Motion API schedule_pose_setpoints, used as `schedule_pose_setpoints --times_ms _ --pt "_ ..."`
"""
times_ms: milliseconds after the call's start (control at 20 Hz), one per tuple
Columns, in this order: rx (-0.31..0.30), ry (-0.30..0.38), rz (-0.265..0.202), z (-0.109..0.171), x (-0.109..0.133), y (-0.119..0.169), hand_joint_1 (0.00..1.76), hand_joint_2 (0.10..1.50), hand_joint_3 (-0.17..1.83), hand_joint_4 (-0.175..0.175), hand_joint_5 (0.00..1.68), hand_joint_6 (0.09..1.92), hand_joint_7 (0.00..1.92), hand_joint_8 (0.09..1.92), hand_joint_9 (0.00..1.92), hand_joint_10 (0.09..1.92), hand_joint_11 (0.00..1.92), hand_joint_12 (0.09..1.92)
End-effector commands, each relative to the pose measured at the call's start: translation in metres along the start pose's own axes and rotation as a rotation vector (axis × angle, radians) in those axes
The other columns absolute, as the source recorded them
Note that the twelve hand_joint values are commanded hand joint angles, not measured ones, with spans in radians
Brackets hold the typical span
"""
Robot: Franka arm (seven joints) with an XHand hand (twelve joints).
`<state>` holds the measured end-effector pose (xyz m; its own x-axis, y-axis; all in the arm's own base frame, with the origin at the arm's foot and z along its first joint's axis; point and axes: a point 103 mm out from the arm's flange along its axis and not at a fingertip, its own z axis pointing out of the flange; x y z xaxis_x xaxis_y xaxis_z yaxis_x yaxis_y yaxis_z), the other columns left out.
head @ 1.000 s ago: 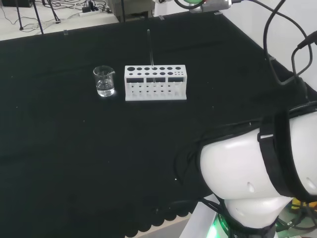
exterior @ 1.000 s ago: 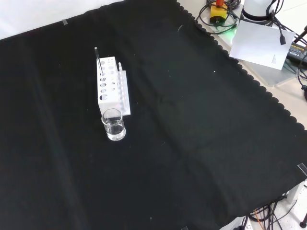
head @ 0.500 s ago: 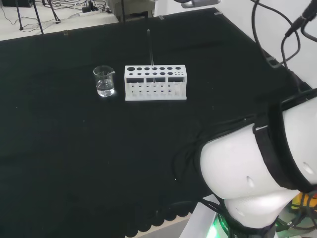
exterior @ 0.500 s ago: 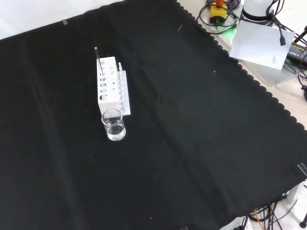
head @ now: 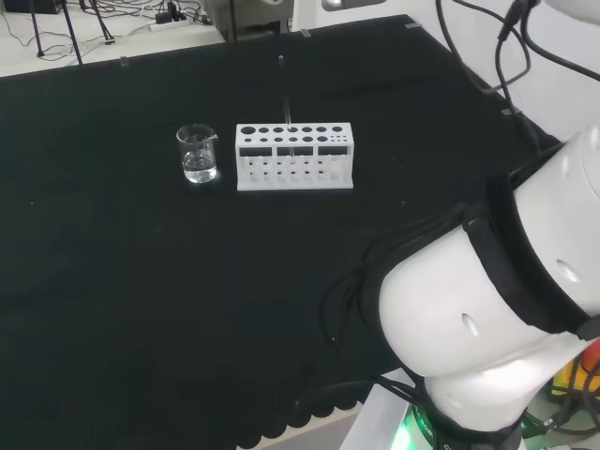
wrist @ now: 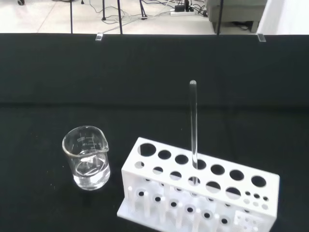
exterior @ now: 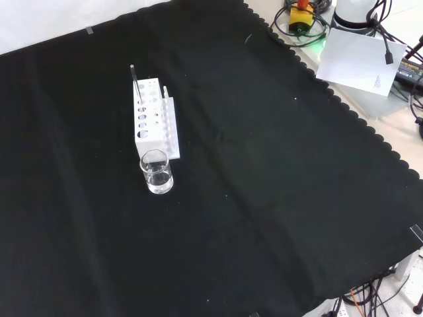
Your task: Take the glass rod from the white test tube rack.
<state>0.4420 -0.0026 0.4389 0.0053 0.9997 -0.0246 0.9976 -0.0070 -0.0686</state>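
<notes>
Head view: high behind the arm's base, facing over the white arm link [head: 487,319] toward the rack [head: 294,157], which sits mid-distance on the table [head: 141,281].
Front view: from the head view's left, looking down; rack [exterior: 153,119] seen end-on, beaker [exterior: 156,172] nearer the camera.
Wrist view: close, slightly above, facing the rack [wrist: 198,191], with the beaker [wrist: 87,157] beside it.
Shared by all three: rack and beaker.
</notes>
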Motion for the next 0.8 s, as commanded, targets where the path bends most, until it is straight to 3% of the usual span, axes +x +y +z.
schedule_pose_setpoints --times_ms 50,300,350,550,800 --pt "-0.002 -0.002 -0.037 0.013 -0.006 0.052 0.6 0.88 0.47 -0.134 0.05 0.09 0.0 0.53 0.01 0.82 0.0 1.22" --pt "0.024 0.012 -0.034 0.025 -0.01 0.071 0.6 0.88 0.48 -0.134 0.06 0.09 0.0 0.55 0.04 0.84 0.0 1.28" --pt "0.046 0.047 -0.061 0.028 -0.016 0.074 0.6 0.88 0.48 -0.134 0.06 0.09 0.0 0.56 0.05 0.84 0.0 1.29" --pt "0.054 0.021 -0.04 0.048 -0.019 0.098 0.6 0.88 0.49 -0.134 0.06 0.09 0.0 0.58 0.08 0.85 0.0 1.31" --pt "0.065 0.041 -0.038 0.066 -0.026 0.118 0.6 0.87 0.49 -0.134 0.07 0.09 0.0 0.61 0.09 0.85 0.0 1.32"
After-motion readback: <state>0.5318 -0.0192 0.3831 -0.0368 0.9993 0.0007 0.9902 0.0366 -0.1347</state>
